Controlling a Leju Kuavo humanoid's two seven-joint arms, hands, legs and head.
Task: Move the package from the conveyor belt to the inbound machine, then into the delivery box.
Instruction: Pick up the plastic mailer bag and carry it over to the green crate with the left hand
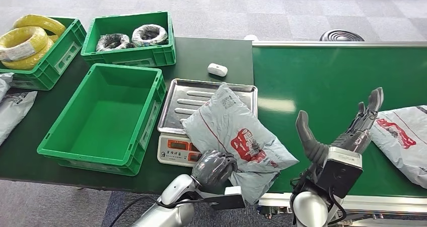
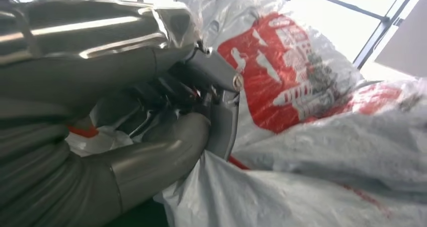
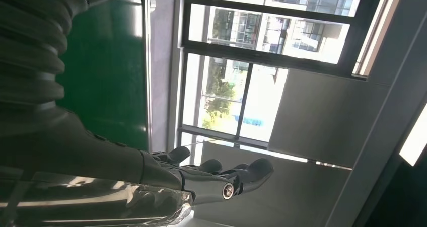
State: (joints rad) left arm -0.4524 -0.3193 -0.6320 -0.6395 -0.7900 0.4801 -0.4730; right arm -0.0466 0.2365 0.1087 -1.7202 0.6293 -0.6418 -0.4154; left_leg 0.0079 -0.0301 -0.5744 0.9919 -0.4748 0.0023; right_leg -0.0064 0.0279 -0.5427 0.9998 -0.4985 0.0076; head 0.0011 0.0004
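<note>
**A:** Start nearest the robot. What is the left hand [image 1: 214,167] doing?

**B:** Its fingers are clamped on the near end of the grey plastic mailer package with the red printed panel [image 1: 236,132]. In the left wrist view the thumb and dark fingers [image 2: 201,98] pinch a fold of that bag.

**A:** And where is the package itself?

**B:** Partly still over the belt. Its far end lies over the ribbed steel tray of the white weighing scale with the orange display [image 1: 194,102]; its near end overhangs the front edge of the dark green surface [image 1: 30,156], in the hand's grip. I take that scale to be the inbound machine.

**A:** So the first leg is done?

**B:** As good as done, I'd judge. The second leg is not: the large empty green plastic crate [image 1: 103,116] just left of the scale, likely the delivery box, has nothing in it.

**A:** The right hand [image 1: 342,129]?

**B:** Raised over the green conveyor belt [image 1: 322,81], fingers spread apart, holding nothing.

**A:** Anything further out?

**B:** A second grey mailer with red print [image 1: 403,136] waits on the belt at the right. Beyond the scale, a small white oval object [image 1: 217,69] lies on the surface.
</note>
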